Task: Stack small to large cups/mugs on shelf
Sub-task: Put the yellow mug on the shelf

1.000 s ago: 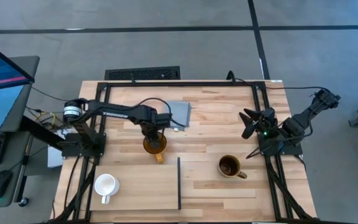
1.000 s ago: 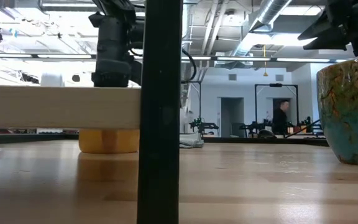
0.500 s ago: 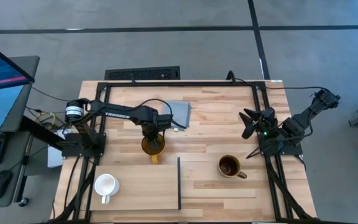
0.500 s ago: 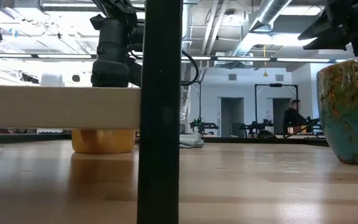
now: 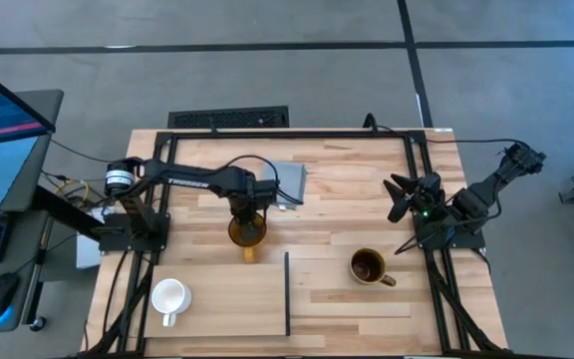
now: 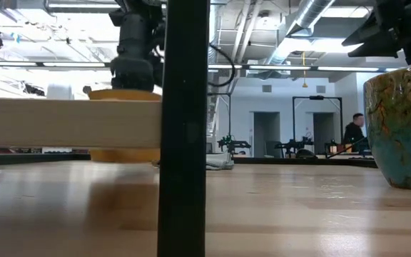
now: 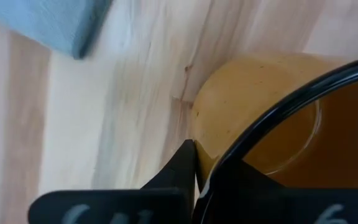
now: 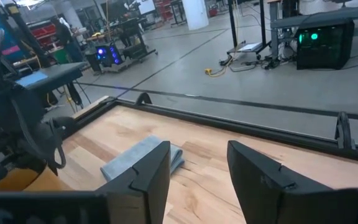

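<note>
The yellow-amber mug (image 5: 247, 232) hangs just above the table's middle, its handle (image 5: 253, 253) toward the near edge. My left gripper (image 5: 248, 209) is shut on it from above. In the low view the mug (image 6: 123, 154) is partly hidden behind the shelf's edge. The small white mug (image 5: 169, 296) stands upright on the shelf (image 5: 227, 299), a pale wood panel at the near left with a black strip (image 5: 287, 294) along its right edge. The dark brown mug (image 5: 367, 266) stands on the table right of the strip. My right gripper (image 5: 399, 196) is open and empty at the table's right edge. My left gripper holds the yellow-amber mug by its rim on the far side (image 7: 207, 165), opposite the handle. One finger (image 7: 182, 168) lies outside the wall, and the other appears to be inside the cup. The fingers point down. The mug hangs upright, its bottom (image 6: 123, 160) just clear of the table.
A grey-blue pad (image 5: 289, 182) lies on the table just beyond the left gripper. The black frame rails (image 5: 297, 133) run along the far edge and both sides. The brown mug looms close at the right of the low view (image 6: 402, 128).
My left gripper has gone up with the yellow-amber mug. The mug stood on the table and now hangs upright a little above it, at nearly the same place. My right arm has kept still.
</note>
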Controlling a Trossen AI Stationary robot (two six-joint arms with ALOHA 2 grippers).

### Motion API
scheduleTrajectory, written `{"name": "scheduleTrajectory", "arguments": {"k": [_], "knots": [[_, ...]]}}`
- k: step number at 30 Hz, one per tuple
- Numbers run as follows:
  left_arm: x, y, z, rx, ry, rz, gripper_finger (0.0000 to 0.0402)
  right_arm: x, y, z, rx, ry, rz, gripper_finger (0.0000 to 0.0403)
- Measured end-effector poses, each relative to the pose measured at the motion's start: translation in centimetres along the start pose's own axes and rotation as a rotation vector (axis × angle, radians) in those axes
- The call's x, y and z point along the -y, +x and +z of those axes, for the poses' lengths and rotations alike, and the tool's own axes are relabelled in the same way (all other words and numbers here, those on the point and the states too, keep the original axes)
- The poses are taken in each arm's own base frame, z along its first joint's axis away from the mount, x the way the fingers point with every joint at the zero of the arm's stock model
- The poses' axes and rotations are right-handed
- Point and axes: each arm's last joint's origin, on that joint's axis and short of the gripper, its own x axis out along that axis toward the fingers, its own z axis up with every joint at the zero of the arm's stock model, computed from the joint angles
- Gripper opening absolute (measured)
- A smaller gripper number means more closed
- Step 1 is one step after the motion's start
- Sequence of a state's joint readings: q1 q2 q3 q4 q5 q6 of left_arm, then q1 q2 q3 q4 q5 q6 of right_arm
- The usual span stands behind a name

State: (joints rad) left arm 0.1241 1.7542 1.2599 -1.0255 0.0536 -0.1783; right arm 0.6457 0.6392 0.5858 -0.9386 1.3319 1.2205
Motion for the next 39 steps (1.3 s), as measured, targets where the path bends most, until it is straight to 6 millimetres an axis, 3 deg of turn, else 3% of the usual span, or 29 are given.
{"name": "scheduleTrajectory", "arguments": {"k": [7, 13, 20, 25, 32, 39], "knots": [[-0.1, -3.9, 0.1, -0.077, 0.019, 0.056, 0.0009, 0.0, 0.0, 0.0, 0.0, 0.0, 0.0, 0.0184], [1.6, -7.8, -0.9, -0.051, 0.046, 0.067, 0.0009, 0.0, 0.0, 0.0, 0.0, 0.003, 0.001, 0.0182], [3.0, -12.9, -4.8, 0.121, -0.02, 0.005, 0.0009, 0.0, 0.0, 0.0, 0.001, 0.003, 0.0, 0.0181], [3.8, -15.4, -7.5, 0.209, -0.073, -0.045, 0.0009, 0.0, 0.0, 0.0, 0.001, 0.0, -0.001, 0.018], [6.7, -15.8, -9.8, 0.189, -0.06, -0.08, 0.0009, 0.0, 0.0, 0.0, 0.004, 0.002, -0.001, 0.0184], [8.6, -13.2, -10.8, 0.153, -0.003, -0.019, 0.0009, -0.2, 0.0, 0.1, 0.011, 0.034, 0.004, 0.0181]]}}
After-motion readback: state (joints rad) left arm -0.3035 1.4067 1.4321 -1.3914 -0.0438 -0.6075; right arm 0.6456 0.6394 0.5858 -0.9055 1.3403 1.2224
